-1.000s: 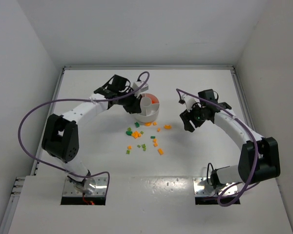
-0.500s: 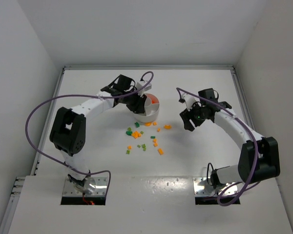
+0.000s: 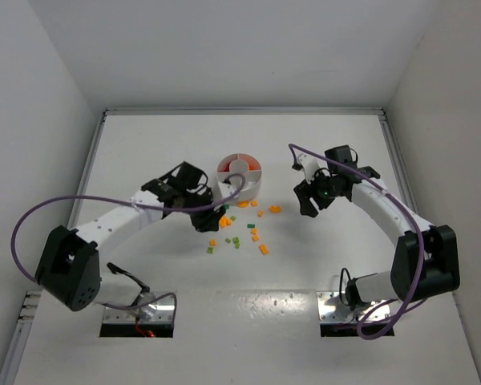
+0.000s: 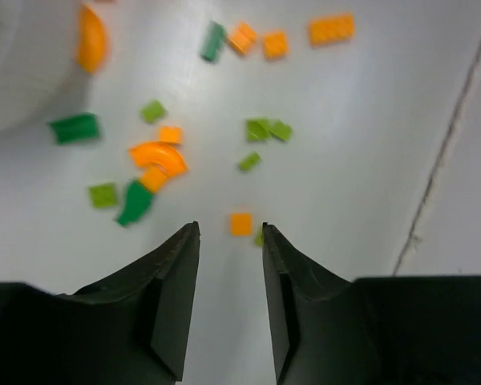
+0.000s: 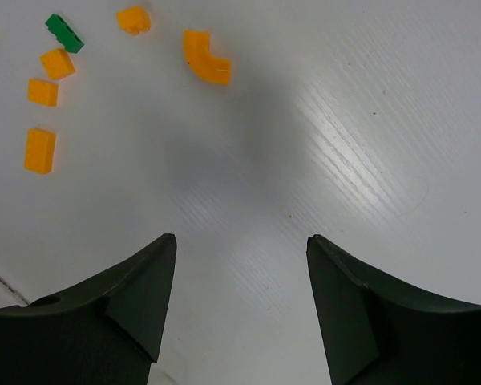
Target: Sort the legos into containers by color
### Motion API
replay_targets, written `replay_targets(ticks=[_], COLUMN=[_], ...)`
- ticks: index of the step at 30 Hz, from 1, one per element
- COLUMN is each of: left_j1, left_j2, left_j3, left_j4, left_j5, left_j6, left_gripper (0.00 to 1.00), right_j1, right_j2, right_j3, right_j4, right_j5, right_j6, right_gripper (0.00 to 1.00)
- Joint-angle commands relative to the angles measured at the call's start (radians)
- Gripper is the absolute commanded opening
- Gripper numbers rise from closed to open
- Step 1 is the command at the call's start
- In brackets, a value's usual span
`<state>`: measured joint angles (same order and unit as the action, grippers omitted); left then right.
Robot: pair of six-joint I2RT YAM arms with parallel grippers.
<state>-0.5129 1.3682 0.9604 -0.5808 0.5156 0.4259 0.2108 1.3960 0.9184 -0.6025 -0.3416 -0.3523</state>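
In the overhead view's centre, the left gripper (image 4: 229, 233) hangs with narrow, empty jaws over scattered legos (image 4: 159, 156) below the dish (image 3: 251, 191), while the right gripper (image 5: 240, 241), centre-right, gapes wide and empty.

Dish (image 3: 245, 191) on table (image 3: 144, 144), centre-rear; legos (image 3: 237, 229) scattered on table in front of dish, toward arm bases, some just beside its near wall; L gripper (image 3: 206, 218) over scatter's left edge, front-left of dish; R gripper (image 3: 308, 202) right of dish & scatter, apart from both; curved lego (image 5: 206, 56) ahead of R gripper.
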Motion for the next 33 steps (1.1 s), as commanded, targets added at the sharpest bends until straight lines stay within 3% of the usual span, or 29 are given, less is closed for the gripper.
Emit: replay_targets(ticks=[1, 9, 18, 33], left_j1=[-0.067, -0.223, -0.188, -0.098], left_j2=[-0.066, -0.087, -0.110, 0.026], left_j3=[-0.109, -0.210, -0.330, -0.321], left_j4=[-0.080, -0.090, 0.005, 0.058], left_j5=[0.001, -0.058, -0.025, -0.065], left_j6=[0.111, 0.264, 0.509, 0.568], left_gripper=[0.41, 0.33, 0.35, 0.46], right_j1=[0.009, 0.009, 0.009, -0.001], right_j2=[-0.008, 0.012, 0.021, 0.021], right_j3=[0.000, 0.019, 0.040, 0.040], right_j4=[0.010, 0.020, 0.001, 0.001], right_j5=[-0.048, -0.048, -0.048, -0.048], right_j6=[-0.017, -0.027, -0.027, -0.027], right_gripper=[0.67, 0.67, 0.67, 0.67])
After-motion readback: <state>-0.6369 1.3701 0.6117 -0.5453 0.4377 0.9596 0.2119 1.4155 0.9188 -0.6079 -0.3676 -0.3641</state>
